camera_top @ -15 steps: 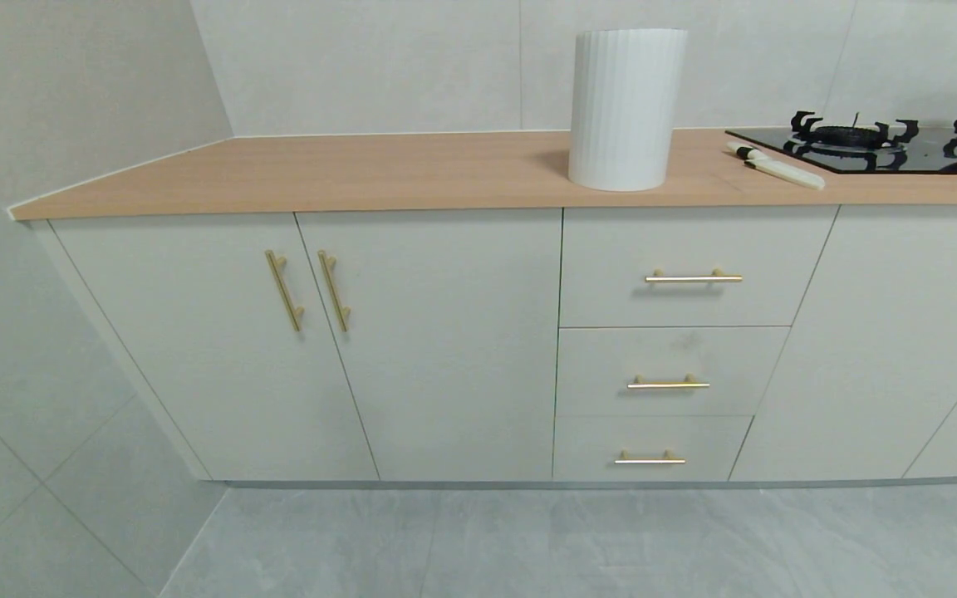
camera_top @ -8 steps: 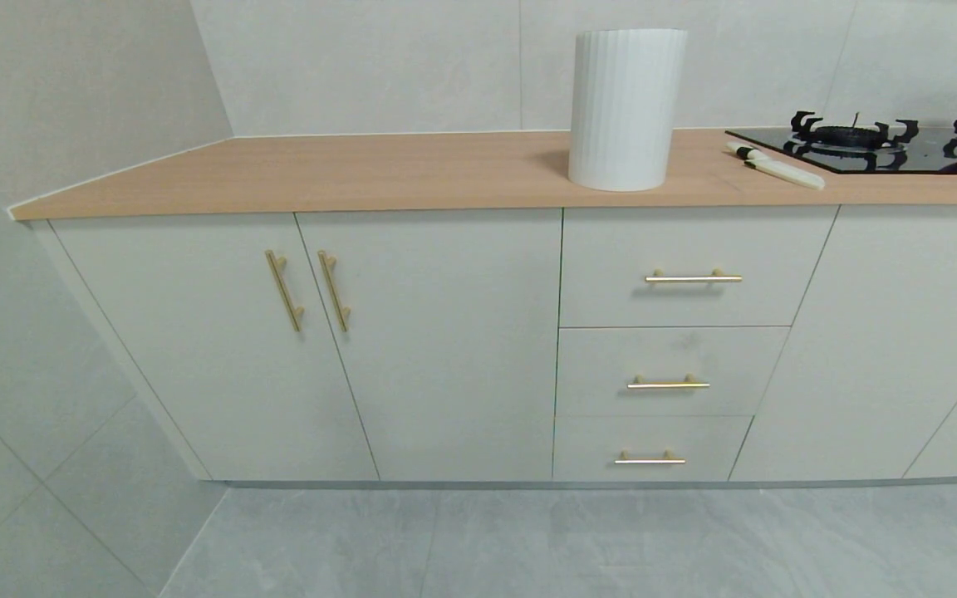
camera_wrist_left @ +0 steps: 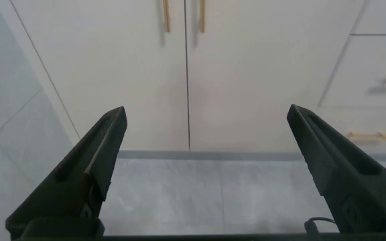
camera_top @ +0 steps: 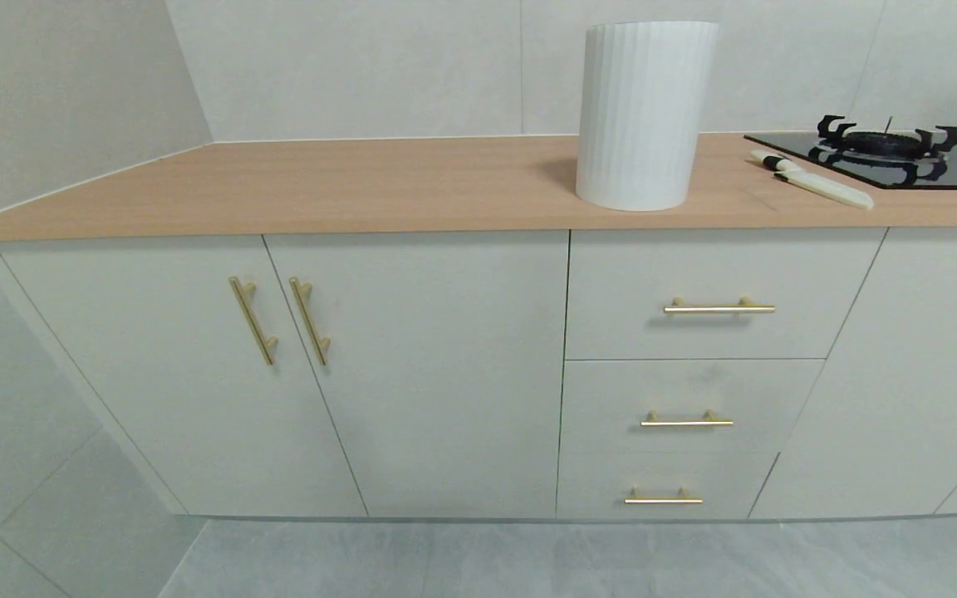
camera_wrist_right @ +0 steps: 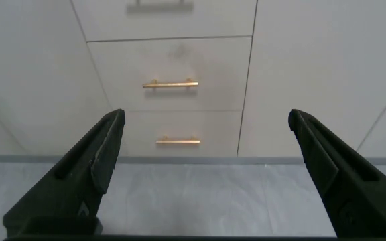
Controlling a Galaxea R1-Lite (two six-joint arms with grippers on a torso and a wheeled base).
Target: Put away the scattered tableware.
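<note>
A white-handled knife (camera_top: 815, 182) lies on the wooden counter (camera_top: 362, 183), at its right end just in front of the hob. Left of it stands a tall white ribbed holder (camera_top: 643, 116). My left gripper (camera_wrist_left: 206, 127) hangs low and open, facing the double cupboard doors (camera_wrist_left: 186, 73), with nothing between its fingers. My right gripper (camera_wrist_right: 206, 130) is also low and open, empty, facing the lower drawers (camera_wrist_right: 171, 73).
A black gas hob (camera_top: 894, 154) sits at the counter's right end. Below the counter are two cupboard doors with brass handles (camera_top: 279, 320) and a stack of three drawers (camera_top: 694, 365), all shut. Grey tiled floor (camera_top: 528, 561) lies in front.
The head view has shifted: the cabinets look larger and lower and the counter sits closer, so the camera moved toward the counter. Nothing on the counter has moved.
</note>
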